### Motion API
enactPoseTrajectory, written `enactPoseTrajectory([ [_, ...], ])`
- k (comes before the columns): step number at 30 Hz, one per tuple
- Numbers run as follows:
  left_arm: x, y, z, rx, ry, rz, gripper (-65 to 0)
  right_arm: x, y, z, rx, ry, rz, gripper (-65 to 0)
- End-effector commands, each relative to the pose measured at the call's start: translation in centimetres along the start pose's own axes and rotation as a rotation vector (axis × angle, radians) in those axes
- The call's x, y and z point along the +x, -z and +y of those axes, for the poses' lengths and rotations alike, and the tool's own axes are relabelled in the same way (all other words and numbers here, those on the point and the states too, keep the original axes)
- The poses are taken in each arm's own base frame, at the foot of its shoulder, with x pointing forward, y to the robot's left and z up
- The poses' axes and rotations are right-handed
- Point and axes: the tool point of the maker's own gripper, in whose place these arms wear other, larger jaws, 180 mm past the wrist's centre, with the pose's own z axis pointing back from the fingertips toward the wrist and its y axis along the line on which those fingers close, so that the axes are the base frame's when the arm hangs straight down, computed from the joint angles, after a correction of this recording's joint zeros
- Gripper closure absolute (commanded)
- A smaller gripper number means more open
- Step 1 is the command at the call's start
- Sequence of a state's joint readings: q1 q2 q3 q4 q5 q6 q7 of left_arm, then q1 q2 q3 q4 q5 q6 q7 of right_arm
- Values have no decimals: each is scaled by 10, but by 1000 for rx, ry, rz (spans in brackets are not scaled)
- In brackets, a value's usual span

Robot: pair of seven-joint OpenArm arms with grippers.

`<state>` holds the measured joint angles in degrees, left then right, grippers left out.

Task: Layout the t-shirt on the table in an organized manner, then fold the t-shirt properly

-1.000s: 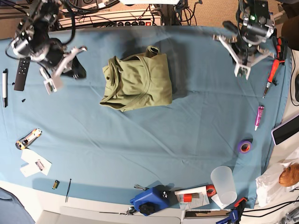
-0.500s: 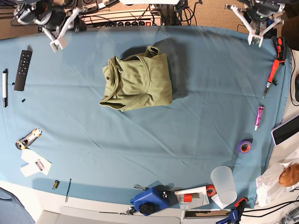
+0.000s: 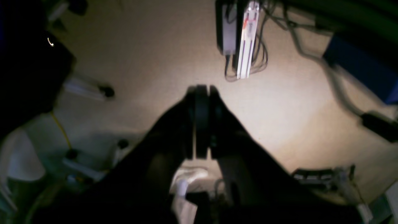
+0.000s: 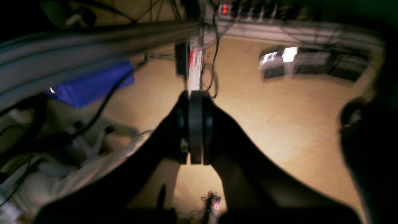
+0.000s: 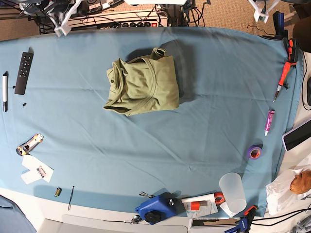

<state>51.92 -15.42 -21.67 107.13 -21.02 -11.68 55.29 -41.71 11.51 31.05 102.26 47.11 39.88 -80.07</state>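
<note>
I see the t-shirt (image 5: pixel 142 86), a folded bundle, mid-table toward the far edge, long axis roughly left-to-right, collar side left, with the left gripper (image 3: pixel 201 119) and right gripper (image 4: pixel 195 126) both pinched closed, empty, still moving beyond the table (image 5: pixel 160 160) over floor, leaving blue cloth open all around.

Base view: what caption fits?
Folded olive t-shirt lying on the blue table, both arms pulled away.

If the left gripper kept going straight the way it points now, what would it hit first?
Probably the tan floor beyond the table; the shut left gripper points there, with a power strip slightly off-line. Depth is unclear.
</note>
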Motion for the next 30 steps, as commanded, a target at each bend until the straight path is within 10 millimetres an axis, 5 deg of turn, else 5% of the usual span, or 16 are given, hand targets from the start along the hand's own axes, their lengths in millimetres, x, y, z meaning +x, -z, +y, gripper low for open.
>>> enactPoseTrajectory([
  [1, -10, 1, 4, 3, -7, 30, 0, -8, 1, -4, -3, 0, 30, 0],
  [8, -36, 34, 10, -38, -52, 51, 0, -57, 45, -11, 10, -32, 246, 0],
  [21, -48, 124, 15, -96, -186, 108, 0, -80, 131, -18, 6, -143, 397, 0],
  [30, -27, 169, 4, -88, -229, -44, 0, -88, 174, -48, -170, -281, 349, 0],
])
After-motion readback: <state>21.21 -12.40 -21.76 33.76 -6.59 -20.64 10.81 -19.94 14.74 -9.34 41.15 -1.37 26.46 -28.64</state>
